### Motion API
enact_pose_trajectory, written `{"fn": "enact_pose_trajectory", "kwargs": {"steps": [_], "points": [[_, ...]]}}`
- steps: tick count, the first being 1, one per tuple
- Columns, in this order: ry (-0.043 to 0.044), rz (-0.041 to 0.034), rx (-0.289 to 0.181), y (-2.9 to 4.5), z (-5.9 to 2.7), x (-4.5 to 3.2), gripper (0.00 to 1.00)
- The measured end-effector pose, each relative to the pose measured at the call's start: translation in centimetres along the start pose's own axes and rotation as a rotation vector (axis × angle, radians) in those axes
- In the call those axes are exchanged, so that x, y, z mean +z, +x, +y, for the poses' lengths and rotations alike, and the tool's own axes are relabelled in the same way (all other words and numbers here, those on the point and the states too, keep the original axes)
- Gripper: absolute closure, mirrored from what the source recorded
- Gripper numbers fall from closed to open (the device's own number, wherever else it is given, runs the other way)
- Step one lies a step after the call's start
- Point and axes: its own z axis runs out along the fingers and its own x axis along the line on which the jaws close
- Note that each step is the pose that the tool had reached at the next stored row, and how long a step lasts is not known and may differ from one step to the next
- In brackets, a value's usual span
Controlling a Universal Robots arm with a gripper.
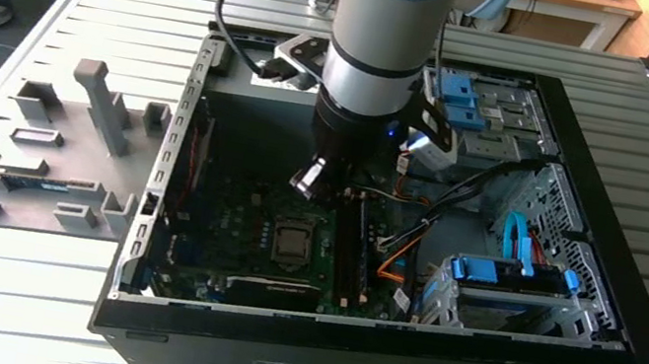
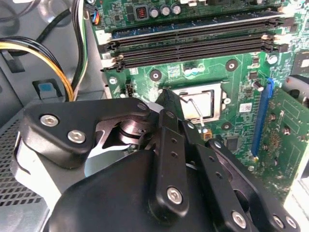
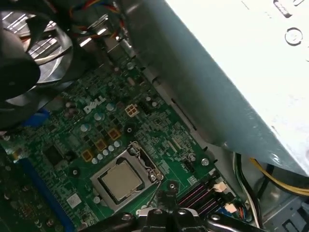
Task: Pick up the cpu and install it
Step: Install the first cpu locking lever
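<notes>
Exterior view: arm [image 1: 371, 70] reaches into open computer case [image 1: 620, 324]; gripper [image 1: 312, 180] low over motherboard [image 1: 224, 224], just above socket [image 1: 290, 241].
Second wrist view: black fingers [image 2: 166, 145] drawn together, nothing between them.
First wrist view: cpu [image 3: 120, 180] seated in socket mid-board; white lettering on board, left unread.

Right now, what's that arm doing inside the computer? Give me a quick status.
Gripper low over the motherboard, beside the socket. Cpu seated in the socket. Socket lever standing up near the fingertips.
</notes>
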Motion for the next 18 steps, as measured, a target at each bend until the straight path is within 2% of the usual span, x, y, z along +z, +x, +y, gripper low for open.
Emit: {"fn": "enact_pose_trajectory", "kwargs": {"steps": [6,18], "points": [[0.0019,0.0052,-0.080,0.00,-0.01,0.20,0.90],[0.0023,0.0068,-0.113,1.22,-0.81,0.74,0.90]]}}
